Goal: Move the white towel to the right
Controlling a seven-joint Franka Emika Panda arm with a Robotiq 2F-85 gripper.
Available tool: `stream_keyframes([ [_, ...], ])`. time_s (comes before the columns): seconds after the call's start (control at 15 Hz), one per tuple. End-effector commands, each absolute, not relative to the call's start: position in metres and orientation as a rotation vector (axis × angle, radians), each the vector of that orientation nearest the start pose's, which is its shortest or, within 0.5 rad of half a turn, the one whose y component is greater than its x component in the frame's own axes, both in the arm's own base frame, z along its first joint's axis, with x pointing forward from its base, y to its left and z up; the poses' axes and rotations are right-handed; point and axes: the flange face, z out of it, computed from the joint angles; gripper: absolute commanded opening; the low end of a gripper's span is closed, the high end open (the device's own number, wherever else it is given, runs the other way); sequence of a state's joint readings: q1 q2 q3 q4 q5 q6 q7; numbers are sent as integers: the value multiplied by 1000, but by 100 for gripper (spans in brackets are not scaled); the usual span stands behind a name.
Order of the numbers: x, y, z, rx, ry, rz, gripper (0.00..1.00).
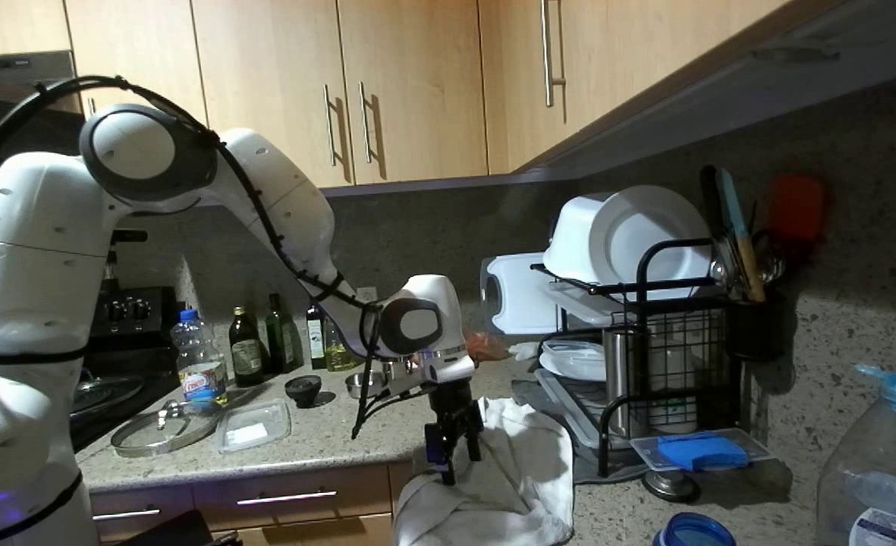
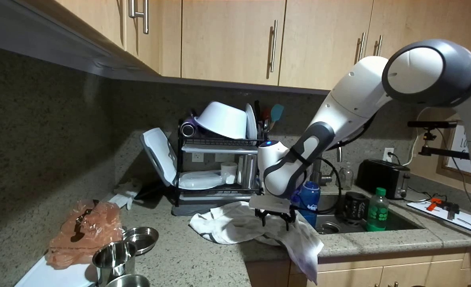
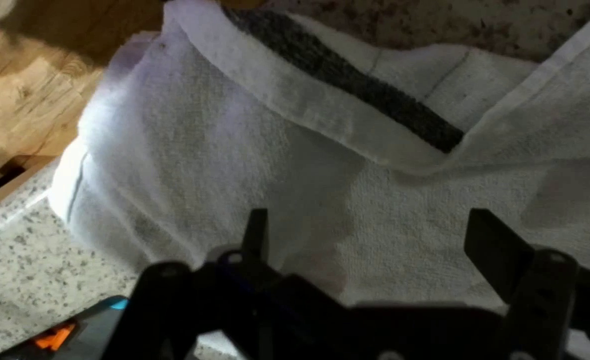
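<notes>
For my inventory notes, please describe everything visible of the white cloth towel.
The white, rumpled fabric towel looks fuzzy and bears a charcoal stripe. It lies partly folded on the speckled grey stone-like countertop, one end hanging over its edge. The black two-fingered end effector is open above; contact is unclear.

In an exterior view, the black two-fingered pincer (image 1: pixel 461 464) points down at the rumpled white cloth towel (image 1: pixel 523 470), its jaws standing apart; whether they touch it is unclear; the towel lies on the speckled grey stone worktop (image 1: pixel 326 432), beside a black metal dish rack (image 1: pixel 641 303); on the rack's upper tier a round white plate (image 1: pixel 652 235) stands tilted beside a deep white bowl (image 1: pixel 571 239); well apart from the towel, a clear blue-capped plastic bottle (image 1: pixel 200 364) stands upright.
</notes>
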State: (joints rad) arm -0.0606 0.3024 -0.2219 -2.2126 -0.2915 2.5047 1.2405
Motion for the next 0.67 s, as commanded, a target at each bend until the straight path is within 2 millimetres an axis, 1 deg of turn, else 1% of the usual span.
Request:
stream_keyframes([
  [0.0,544,-155,234,-2738,1993,-88,100],
  [0.27,551,-149,226,-2782,1981,-89,100],
  [0.6,554,-138,227,-2824,1950,-133,100],
])
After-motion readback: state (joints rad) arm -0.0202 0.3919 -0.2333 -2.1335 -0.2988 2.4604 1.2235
